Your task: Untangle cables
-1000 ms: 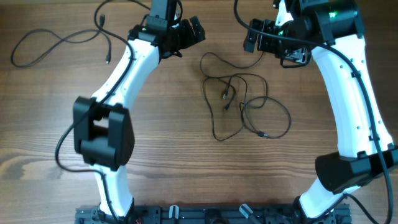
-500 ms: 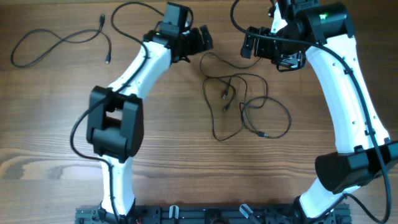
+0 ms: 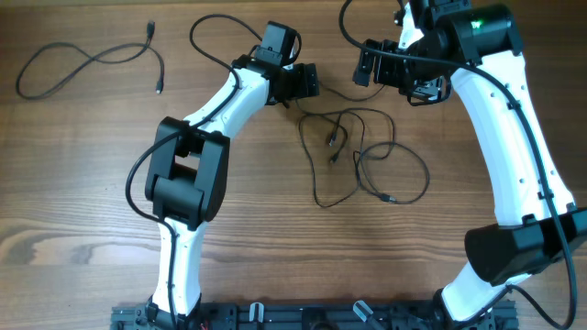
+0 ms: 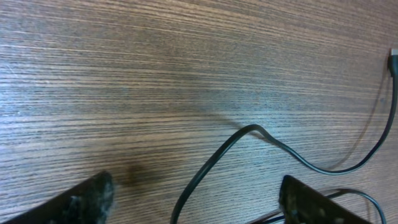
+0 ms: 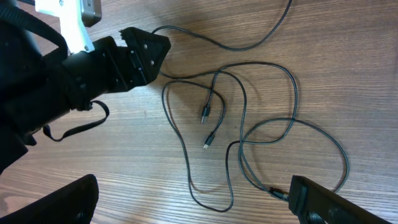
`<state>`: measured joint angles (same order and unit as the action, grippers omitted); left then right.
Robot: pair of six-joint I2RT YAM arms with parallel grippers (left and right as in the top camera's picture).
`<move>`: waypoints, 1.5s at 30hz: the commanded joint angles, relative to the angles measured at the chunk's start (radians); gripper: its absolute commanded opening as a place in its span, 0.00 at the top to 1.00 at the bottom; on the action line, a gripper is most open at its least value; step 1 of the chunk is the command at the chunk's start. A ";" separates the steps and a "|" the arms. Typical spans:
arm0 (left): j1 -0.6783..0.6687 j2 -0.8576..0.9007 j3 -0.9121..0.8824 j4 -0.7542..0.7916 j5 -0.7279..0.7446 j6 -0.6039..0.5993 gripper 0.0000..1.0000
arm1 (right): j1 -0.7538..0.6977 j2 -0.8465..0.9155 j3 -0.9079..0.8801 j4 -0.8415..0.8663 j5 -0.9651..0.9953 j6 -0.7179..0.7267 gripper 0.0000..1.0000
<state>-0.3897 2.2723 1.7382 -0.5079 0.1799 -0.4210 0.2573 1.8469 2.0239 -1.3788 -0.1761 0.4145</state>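
1. So, nearest you on the table [image 3: 73, 229], the near side of the cables [image 3: 359, 153] is a slack loop. One plug end [image 3: 393, 198] lies free on the wood there.
2. At the tangle's middle, the strands cross one another several times, and two small plug ends lie close together inside the loops. You should judge this the bulk of what is left.
3. At the tangle's far-left corner, your left gripper [image 3: 307, 84] sits low with its jaws spread. One finger stands on each side of a single strand, and nothing is pinched yet.
4. Over the tangle's far-right side, your right gripper [image 3: 371, 62] hovers with its jaws at full spread, holding nothing.
5. Well off to the tangle's far left, a separate cable [image 3: 92, 60] lies alone in a loose wave, touching no other cord. You can count that one as done.
6. By these views you are partway through: one cord is clear, and the central cords are yet to be parted.
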 commanded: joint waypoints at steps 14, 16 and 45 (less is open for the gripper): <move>-0.003 0.048 -0.004 -0.001 0.021 0.025 0.38 | 0.003 0.012 -0.003 0.002 -0.019 0.007 0.00; -0.003 0.052 -0.004 -0.003 0.021 0.025 0.45 | 0.003 0.012 -0.003 0.002 -0.021 0.007 0.00; 0.010 -0.278 0.018 0.011 0.315 0.019 0.96 | 0.003 0.012 -0.003 -0.035 -0.034 0.004 0.00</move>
<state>-0.3878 2.1666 1.7382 -0.5018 0.3771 -0.4015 0.2573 1.8469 2.0239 -1.4101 -0.1917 0.4145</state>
